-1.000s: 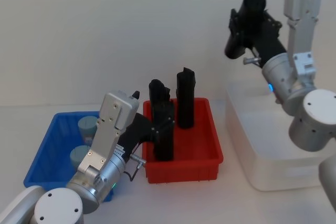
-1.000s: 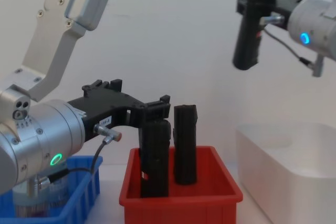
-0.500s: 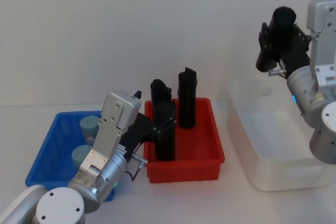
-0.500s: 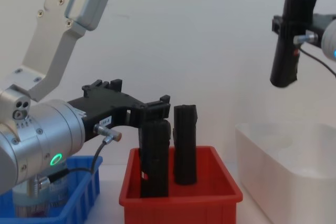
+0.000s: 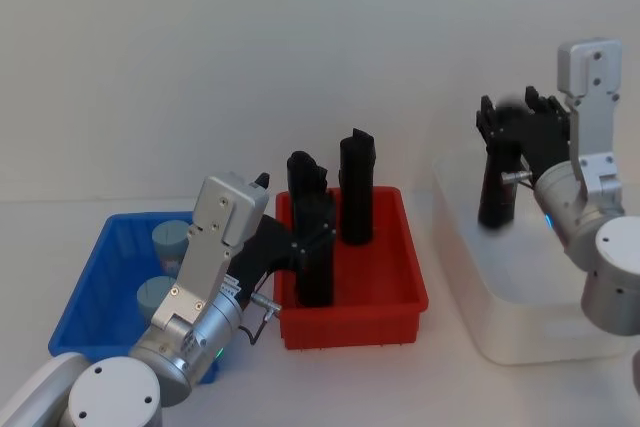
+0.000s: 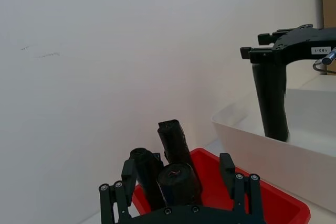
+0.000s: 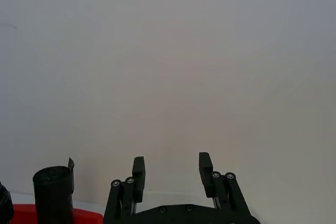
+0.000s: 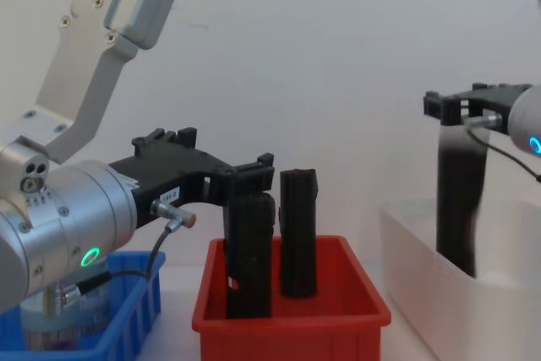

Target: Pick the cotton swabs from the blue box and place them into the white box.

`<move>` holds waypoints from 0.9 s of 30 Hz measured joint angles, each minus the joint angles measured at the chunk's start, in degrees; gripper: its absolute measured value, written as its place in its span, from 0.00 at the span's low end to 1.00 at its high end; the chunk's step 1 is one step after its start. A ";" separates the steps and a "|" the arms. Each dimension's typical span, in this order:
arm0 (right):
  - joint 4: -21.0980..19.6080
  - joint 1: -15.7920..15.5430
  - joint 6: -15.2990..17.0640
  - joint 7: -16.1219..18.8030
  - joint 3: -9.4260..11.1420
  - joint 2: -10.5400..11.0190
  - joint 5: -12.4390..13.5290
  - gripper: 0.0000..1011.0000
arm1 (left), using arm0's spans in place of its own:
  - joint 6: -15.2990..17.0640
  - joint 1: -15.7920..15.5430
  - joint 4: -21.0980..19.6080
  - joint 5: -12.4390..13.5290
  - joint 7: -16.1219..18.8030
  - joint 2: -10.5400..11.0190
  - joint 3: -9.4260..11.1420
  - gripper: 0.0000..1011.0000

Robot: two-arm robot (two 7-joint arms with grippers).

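Now, round-lidded cotton swabs (image 5: 167, 239) (jars), white box (image 5: 525, 339)

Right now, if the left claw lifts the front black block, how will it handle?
Probably stiff: the front black block stands unbent in the red bin. Tall and narrow, so likely tippy if pushed near its top, where the left claw sits open. Weight: cannot tell.

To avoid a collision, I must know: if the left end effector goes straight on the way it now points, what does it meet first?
Probably the front black block in the red bin: the left end effector's open fingers stand at both sides of its top. Depth is unclear.
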 joint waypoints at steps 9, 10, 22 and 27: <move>1.05 -0.09 0.93 0.29 -0.21 -0.20 -0.22 0.85 | 0.00 0.00 0.00 0.00 0.00 0.00 0.00 0.99; 1.17 -0.10 1.05 0.33 -0.25 -0.23 -0.24 0.86 | 0.00 0.00 0.00 0.00 -0.01 0.00 0.00 0.99; 1.78 -0.16 1.54 0.48 -0.36 -0.33 -0.35 0.99 | 2.70 0.54 -2.89 0.63 1.56 1.32 -0.98 0.99; 1.94 -0.17 1.63 0.51 -0.39 -0.36 -0.39 0.99 | 5.90 1.49 -5.75 0.86 3.83 2.90 -2.02 0.99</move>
